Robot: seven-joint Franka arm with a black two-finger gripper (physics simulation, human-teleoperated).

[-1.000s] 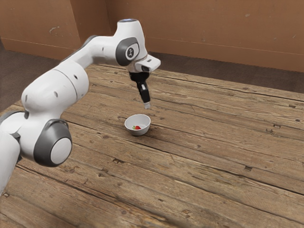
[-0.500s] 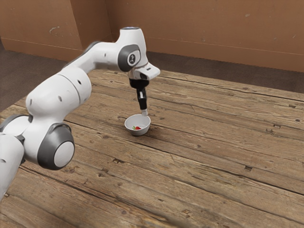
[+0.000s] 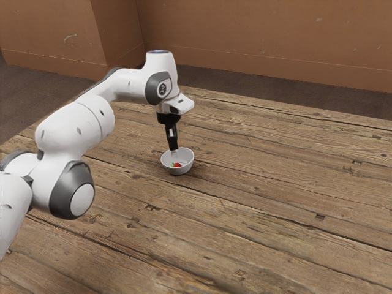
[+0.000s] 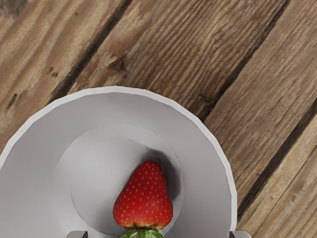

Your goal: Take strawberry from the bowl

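While the gripper [image 3: 174, 153] hangs over the bowl [image 3: 184, 170], its fingers are spread wide, and down on the bowl's floor, there's the strawberry [image 4: 143, 198], lying on its side! Leafy end toward the gap between the fingers, tip pointing away, long axis running across the fingers' line. Beneath the bowl, planked table [image 3: 275, 190]; beyond, a brown wall [image 3: 257, 30].
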